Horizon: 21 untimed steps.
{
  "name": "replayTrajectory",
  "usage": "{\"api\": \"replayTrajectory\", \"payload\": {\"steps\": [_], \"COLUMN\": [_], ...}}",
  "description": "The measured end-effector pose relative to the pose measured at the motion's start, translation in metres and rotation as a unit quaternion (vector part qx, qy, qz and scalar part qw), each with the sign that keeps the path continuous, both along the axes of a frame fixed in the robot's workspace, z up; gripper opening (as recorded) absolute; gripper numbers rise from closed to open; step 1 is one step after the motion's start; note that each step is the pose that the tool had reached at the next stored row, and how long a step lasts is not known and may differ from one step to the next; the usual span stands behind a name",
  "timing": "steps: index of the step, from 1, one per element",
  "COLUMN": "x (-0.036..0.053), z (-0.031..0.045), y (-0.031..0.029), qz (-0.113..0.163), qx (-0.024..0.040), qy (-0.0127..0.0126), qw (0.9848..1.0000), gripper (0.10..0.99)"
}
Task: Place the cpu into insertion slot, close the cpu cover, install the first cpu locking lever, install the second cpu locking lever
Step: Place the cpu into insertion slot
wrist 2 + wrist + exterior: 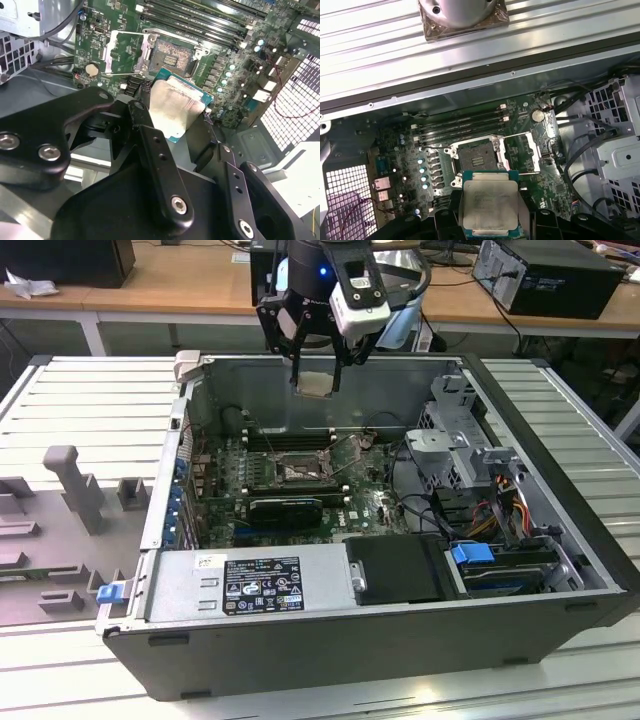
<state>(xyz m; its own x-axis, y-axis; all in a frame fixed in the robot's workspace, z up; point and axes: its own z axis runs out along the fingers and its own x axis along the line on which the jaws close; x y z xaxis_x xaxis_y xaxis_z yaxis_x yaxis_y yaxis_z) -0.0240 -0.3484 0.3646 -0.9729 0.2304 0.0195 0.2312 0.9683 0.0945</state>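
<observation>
- The gripper [318,376] is pinching the chip [490,207] by two opposite edges, holding it flat.
- The chip is hanging over the open computer case [400,640], not yet seated.
- The socket [477,157] is sitting bare mid-board, its cover [527,152] swung open beside it.
- Seating, cover-closing and both levers are, I judge, waiting.

exterior view looks down into the open computer case [300,640] from outside; both wrist views share the insertion slot [477,157], close above.

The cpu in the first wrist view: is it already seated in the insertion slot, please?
No, the gripper holds the cpu, and the insertion slot is empty.
</observation>
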Motion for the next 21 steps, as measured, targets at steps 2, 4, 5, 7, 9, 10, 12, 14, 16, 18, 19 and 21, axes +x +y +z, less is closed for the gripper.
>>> {"api": "replayTrajectory", "payload": {"steps": [2, 4, 5, 7, 9, 10, 12, 14, 16, 18, 19, 21], "x": [0.0000, 0.0000, 0.0000, 0.0000, 0.0000, 0.0000, 0.0000, 0.0000, 0.0000, 0.0000, 0.0000, 0.0000], "z": [0.0000, 0.0000, 0.0000, 0.0000, 0.0000, 0.0000, 0.0000, 0.0000, 0.0000, 0.0000, 0.0000, 0.0000], "y": [0.0000, 0.0000, 0.0000, 0.0000, 0.0000, 0.0000, 0.0000, 0.0000, 0.0000, 0.0000, 0.0000, 0.0000], "qz": [-0.004, -0.007, -0.008, -0.012, -0.015, -0.017, -0.019, -0.022, -0.024, -0.028, -0.029, -0.033], "qx": [0.0000, 0.0000, 0.0000, 0.0000, 0.0000, 0.0000, 0.0000, 0.0000, 0.0000, 0.0000, 0.0000, 0.0000], "qy": [0.0000, 0.0000, 0.0000, 0.0000, 0.0000, 0.0000, 0.0000, 0.0000, 0.0000, 0.0000, 0.0000, 0.0000], "qw": [1.0000, 1.0000, 1.0000, 0.9999, 0.9999, 0.9999, 0.9998, 0.9998, 0.9997, 0.9996, 0.9996, 0.9995], "gripper": [0.529, 0.529, 0.529, 0.529, 0.529, 0.529, 0.529, 0.529, 0.529, 0.529, 0.529, 0.529]}}
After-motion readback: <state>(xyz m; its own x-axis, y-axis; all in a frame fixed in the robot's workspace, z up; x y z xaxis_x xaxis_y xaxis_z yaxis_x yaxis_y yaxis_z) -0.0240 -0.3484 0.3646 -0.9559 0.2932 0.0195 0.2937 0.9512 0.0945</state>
